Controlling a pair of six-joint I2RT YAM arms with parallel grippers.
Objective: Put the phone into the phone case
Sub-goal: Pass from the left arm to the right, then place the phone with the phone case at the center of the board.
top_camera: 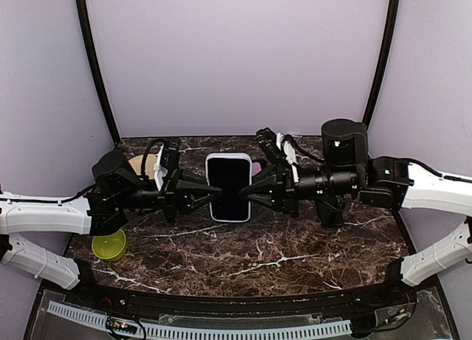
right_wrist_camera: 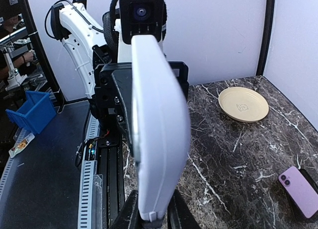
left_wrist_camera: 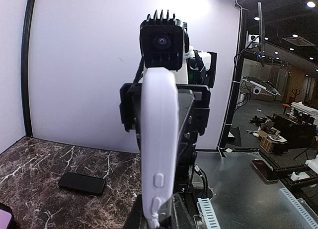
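Two arms meet at the middle of my top view. Between them the white phone case [top_camera: 228, 186] hangs above the marble table [top_camera: 295, 251], its dark face turned up toward the camera. I cannot tell from here whether that dark face is a screen or the case's bare inside. The left gripper [top_camera: 209, 193] is clenched on the case's left long edge, and the right gripper [top_camera: 252, 192] pinches the right long edge straight across from it. A yellow plate [top_camera: 140, 163] lies behind the left arm, and a lime-green bowl [top_camera: 109, 245] sits near the table's front left corner.

On the left wrist view I see the case edge-on and upright in mid-frame, side buttons facing me, its near end squeezed between my own fingers [left_wrist_camera: 181, 216]. The right arm's wrist camera [left_wrist_camera: 161, 40] stares back over the top of it. A black phone [left_wrist_camera: 82, 183] lies flat on the marble to the left, well apart from the case.

On the right wrist view the case stands edge-on, its near end clamped between this gripper's fingers [right_wrist_camera: 128, 216]. The left arm's camera [right_wrist_camera: 141, 13] peers over the far end. The plate rests on the marble to the right, and a pink phone [right_wrist_camera: 300, 189] lies back up, lenses showing, near the bottom right corner.
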